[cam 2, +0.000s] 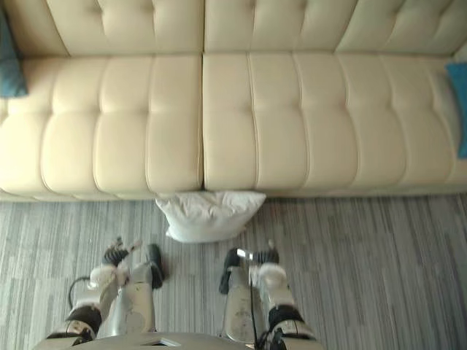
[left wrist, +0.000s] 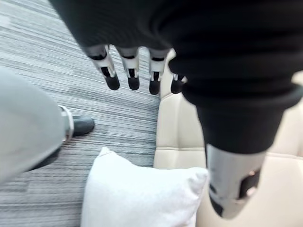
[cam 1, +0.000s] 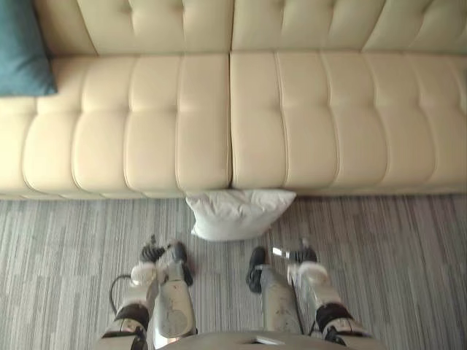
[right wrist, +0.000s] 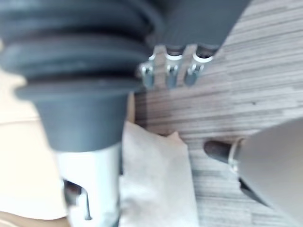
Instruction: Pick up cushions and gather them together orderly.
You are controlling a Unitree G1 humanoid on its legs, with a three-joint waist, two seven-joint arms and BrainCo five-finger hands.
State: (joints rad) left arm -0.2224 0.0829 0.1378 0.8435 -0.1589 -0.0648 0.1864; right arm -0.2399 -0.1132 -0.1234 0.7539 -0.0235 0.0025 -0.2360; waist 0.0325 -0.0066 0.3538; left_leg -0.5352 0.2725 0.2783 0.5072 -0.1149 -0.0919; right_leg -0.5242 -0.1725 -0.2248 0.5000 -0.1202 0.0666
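The white cushion lies on the carpet, touching the sofa front, near us. We judge it light and squashy, best pinched at opposite edges. Our left hand and right hand hang relaxed, holding nothing.

Your left hand hangs over the floor with its fingers straight and side by side, dark tips pointing down at the grey striped carpet. The thumb stands apart from them, and nothing is held between. Past the hand you can see a white cushion lying on the carpet, one side right against the front edge of the cream sofa.
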